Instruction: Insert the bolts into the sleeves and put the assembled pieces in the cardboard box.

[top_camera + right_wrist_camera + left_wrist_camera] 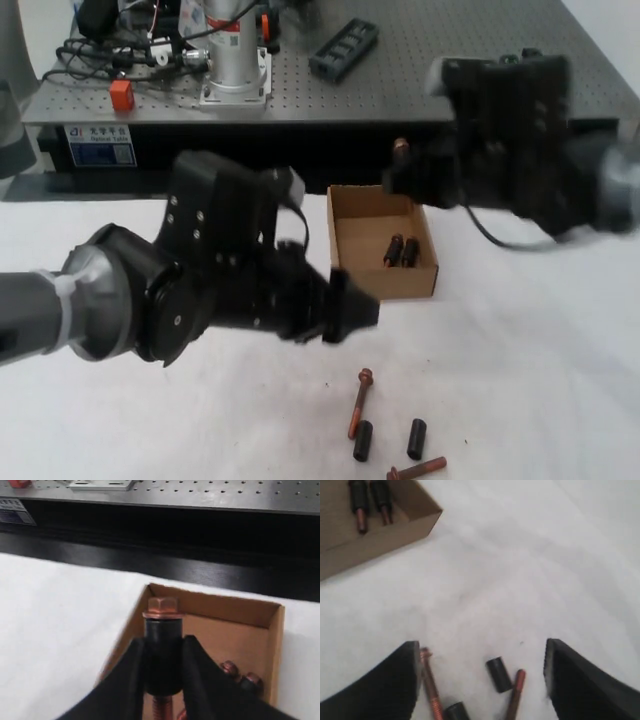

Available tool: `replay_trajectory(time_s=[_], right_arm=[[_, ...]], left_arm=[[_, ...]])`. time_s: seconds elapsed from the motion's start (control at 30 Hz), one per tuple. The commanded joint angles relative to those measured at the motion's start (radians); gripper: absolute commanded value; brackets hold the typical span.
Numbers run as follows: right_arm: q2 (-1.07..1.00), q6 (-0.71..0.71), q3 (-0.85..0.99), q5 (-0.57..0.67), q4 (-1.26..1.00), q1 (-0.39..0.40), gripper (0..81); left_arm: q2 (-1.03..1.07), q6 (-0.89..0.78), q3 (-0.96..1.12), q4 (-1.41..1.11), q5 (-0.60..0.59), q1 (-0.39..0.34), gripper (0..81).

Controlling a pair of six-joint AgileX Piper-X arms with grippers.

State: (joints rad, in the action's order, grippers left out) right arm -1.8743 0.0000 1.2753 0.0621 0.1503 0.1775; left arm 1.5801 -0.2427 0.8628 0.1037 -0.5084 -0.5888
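1. Left claw (352,312) (480,680): fingers spread wide with nothing between them. It hangs over the white bench (520,380), at about 7 o'clock from the box (385,285) (395,535) (225,607).
2. Right claw (400,178) (162,662): clamped on the held piece (400,147) (162,645), a copper bolt seated in a black sleeve. The piece is upright with its hex head on top. It appears to hang above the box near the 12 o'clock rim; its height over the box is hard to judge.
3. Two pieces (402,250) (370,500) (240,675): already assembled, lying side by side on the box floor, toward its 3 o'clock wall.
4. Loose parts on the bench, at 6 o'clock from the box:
   - The first bolt (360,402) (431,685) lies with its head toward the box.
   - The first sleeve (363,440) (456,712) lies at that bolt's threaded end.
   - The second sleeve (417,438) (499,675) lies at 3 o'clock from the first, apart from it.
   - The second bolt (418,468) (515,700) lies just beside the second sleeve, at its 6 o'clock.
5. Perforated plate (480,60): at 12 o'clock beyond the box, carrying cables and fixtures.
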Motion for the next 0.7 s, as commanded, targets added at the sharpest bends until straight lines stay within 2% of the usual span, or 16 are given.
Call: replay_trajectory(time_s=[0.0,0.13,0.23,0.3,0.43,0.47,0.5,0.67], right_arm=[[-0.024,-0.017,0.049,-0.016,0.057,-0.001,1.8],[-0.194,-0.023,0.23,-0.047,0.198,-0.001,1.8],[-0.27,-0.023,0.317,-0.047,0.302,-0.001,0.1],[-0.292,-0.023,0.353,-0.043,0.36,-0.001,8.2],[-0.284,-0.023,0.358,-0.045,0.353,-0.003,38.7],[-0.278,-0.023,0.358,-0.045,0.346,-0.003,43.2],[-0.271,-0.023,0.358,-0.048,0.344,-0.003,43.8],[-0.222,-0.02,0.356,-0.049,0.356,-0.003,33.4]], left_arm=[[-0.002,0.096,0.028,0.074,0.102,-0.016,46.9],[0.05,0.181,0.095,0.187,0.171,-0.048,42.2],[0.119,0.183,0.171,0.273,0.208,-0.067,41.9],[0.17,0.183,0.23,0.343,0.213,-0.077,41.9],[0.281,0.183,0.359,0.483,0.225,-0.106,41.9],[0.306,0.183,0.385,0.511,0.248,-0.116,41.9],[0.324,0.183,0.406,0.535,0.268,-0.125,41.9],[0.417,0.183,0.49,0.594,0.305,-0.144,41.9]])
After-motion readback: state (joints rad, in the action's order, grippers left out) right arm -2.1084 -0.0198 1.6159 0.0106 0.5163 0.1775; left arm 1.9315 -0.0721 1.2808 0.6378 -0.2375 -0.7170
